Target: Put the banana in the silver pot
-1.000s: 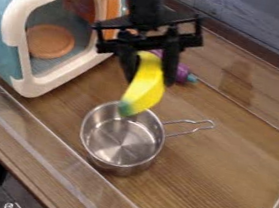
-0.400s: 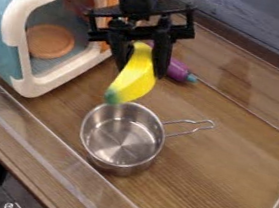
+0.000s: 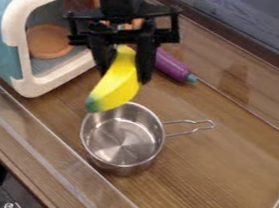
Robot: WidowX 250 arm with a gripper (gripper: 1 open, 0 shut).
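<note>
We have the gripper (image 3: pixel 123 40) closed on the banana (image 3: pixel 116 82), upper end in the grip, green tip pointing down. Banana hangs over the far-left part of the silver pot (image 3: pixel 122 136) in the view, tip near the rim. Pot is upright on the desk (image 3: pixel 226 157), wire loop handle (image 3: pixel 188 127) out to the right. Purple toy (image 3: pixel 174 65) lies just beside the gripper, behind the pot. Teal and white microwave (image 3: pixel 30 18) crowds the left side, its inside showing; bare wood gives us room on the right. Desk is brown wood with pale seam lines; grey wooden wall behind.
</note>
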